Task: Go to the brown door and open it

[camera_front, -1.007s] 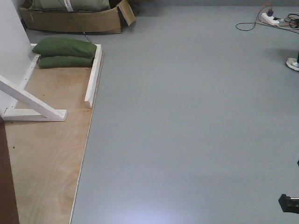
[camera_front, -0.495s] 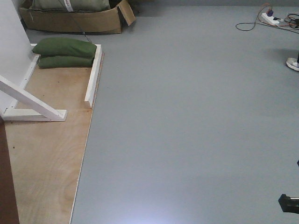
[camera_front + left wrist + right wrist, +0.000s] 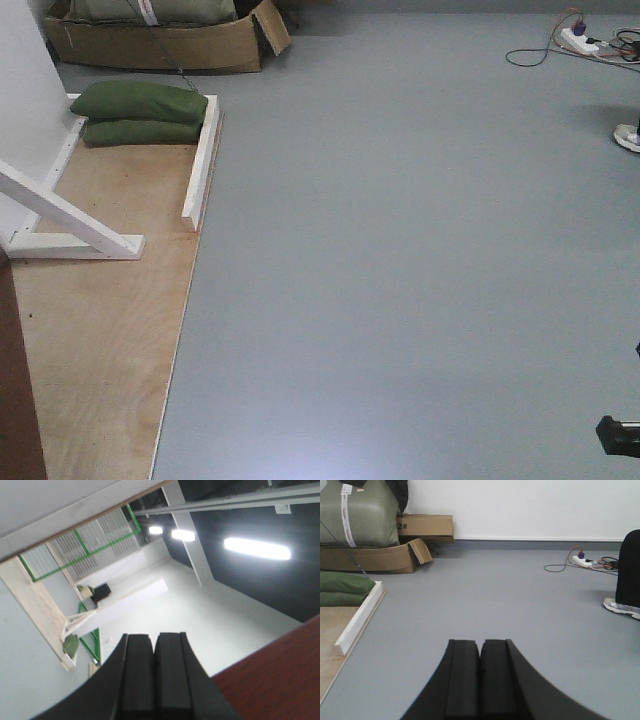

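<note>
The brown door (image 3: 18, 400) stands edge-on at the left edge; dark reddish-brown.

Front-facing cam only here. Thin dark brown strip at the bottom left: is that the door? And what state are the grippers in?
Observer: Likely. The left wrist view has the brown door filling its lower right corner, beside the left gripper. I can't tell if they touch.
Operator: Left gripper state?
Observer: Shut. The fingers are pressed together with nothing between them.
Operator: Right?
Observer: The right gripper is also shut and empty. It points across the grey floor toward the power strip.
</note>
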### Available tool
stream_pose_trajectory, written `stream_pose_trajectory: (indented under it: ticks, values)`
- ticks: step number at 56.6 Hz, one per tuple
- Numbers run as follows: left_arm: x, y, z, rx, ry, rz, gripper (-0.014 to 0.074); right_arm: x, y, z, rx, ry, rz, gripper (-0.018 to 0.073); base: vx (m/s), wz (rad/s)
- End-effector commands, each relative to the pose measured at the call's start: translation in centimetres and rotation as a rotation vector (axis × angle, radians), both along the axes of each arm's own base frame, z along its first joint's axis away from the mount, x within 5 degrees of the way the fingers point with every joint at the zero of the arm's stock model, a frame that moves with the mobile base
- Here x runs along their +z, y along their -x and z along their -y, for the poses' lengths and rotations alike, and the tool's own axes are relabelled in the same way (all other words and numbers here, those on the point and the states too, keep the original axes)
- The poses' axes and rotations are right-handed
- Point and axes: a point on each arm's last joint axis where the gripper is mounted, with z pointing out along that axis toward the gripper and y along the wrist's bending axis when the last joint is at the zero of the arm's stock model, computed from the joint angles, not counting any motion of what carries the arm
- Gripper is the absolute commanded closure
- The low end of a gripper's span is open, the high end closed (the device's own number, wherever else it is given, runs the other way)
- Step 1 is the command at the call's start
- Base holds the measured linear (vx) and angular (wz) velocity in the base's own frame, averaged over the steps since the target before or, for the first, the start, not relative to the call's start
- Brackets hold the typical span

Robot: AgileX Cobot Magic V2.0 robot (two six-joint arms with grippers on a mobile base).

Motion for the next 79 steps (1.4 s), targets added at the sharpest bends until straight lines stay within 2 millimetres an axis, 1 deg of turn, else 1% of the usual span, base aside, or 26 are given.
stream_pose_trajectory:
  ticks: [1, 9, 22, 27, 37, 47, 66, 75, 79]
  values:
    - [1.2, -3.6, 1.4, -0.352, -0.127, -0.14, 0.06, 0.6, -0.1, 0.1, -0.008, 0.014, 0.089, 0.0559, 0.0, 0.0]
    - [1.1, -4.4, 1.9, -0.449, -0.132, -0.17, 0.06, 0.6, -0.1, 0.1, -0.008, 0.014, 0.089, 0.0559, 0.0, 0.01]
    - [0.7, -6.0, 3.1, -0.668, -0.143, -0.237, 0.06, 0.6, -0.1, 0.1, -0.008, 0.014, 0.089, 0.0559, 0.0, 0.01]
    - [0.7, -6.2, 3.7, -0.734, -0.152, -0.252, 0.06, 0.6, -0.1, 0.1, -0.008, 0.014, 0.089, 0.0559, 0.0, 0.01]
    - [1.1, -5.8, 4.8, -0.827, -0.178, -0.263, 0.06, 0.6, -0.1, 0.1, -0.008, 0.014, 0.089, 0.0559, 0.0, 0.01]
    - [0.8, -6.4, 5.6, -0.928, -0.182, -0.294, 0.06, 0.6, -0.1, 0.1, -0.008, 0.014, 0.089, 0.0559, 0.0, 0.0]
    - [0.0, -7.3, 7.7, -1.181, -0.195, -0.377, 0.06, 0.6, -0.1, 0.1, -0.008, 0.014, 0.089, 0.0559, 0.0, -0.01]
    - [-0.3, -8.4, 9.3, -1.248, -0.238, -0.411, 0.06, 0.6, -0.1, 0.1, -0.008, 0.014, 0.089, 0.0559, 0.0, 0.0]
    - [-0.4, -9.3, 10.2, -1.269, -0.246, -0.41, 0.06, 0.6, -0.1, 0.1, -0.008, 0.014, 0.089, 0.0559, 0.0, 0.0]
